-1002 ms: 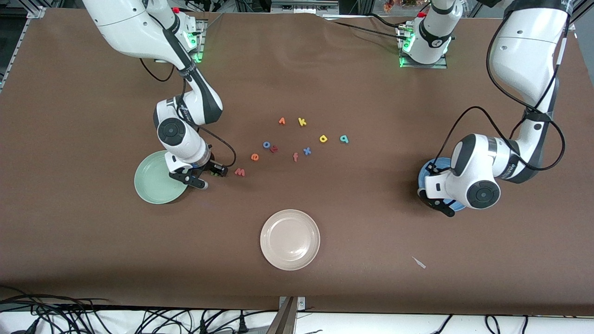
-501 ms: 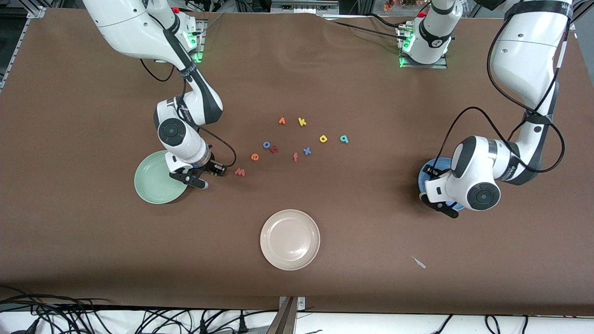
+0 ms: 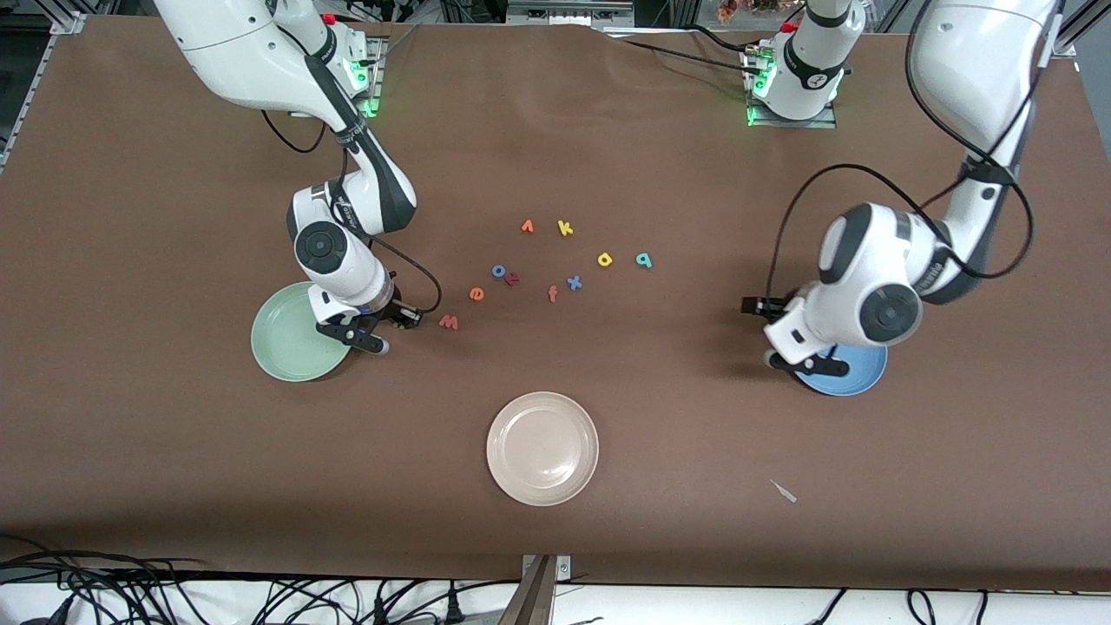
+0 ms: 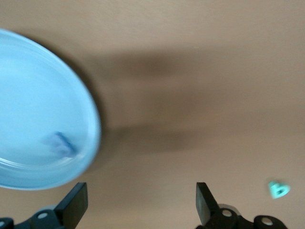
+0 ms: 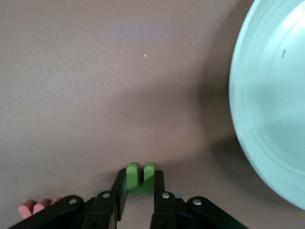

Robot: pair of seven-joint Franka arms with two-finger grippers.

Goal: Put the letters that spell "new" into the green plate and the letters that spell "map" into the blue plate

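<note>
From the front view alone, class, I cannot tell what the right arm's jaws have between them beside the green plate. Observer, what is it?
Observer: The right wrist view shows the right gripper shut on the green "n", low at the table beside the green plate.
Operator: Is anything in the blue plate? The left arm hides part of it.
Observer: A small blue letter lies in the blue plate; which letter, I cannot tell.
Operator: Does the left gripper hold anything?
Observer: No; its jaws stand wide apart with nothing between them.
</note>
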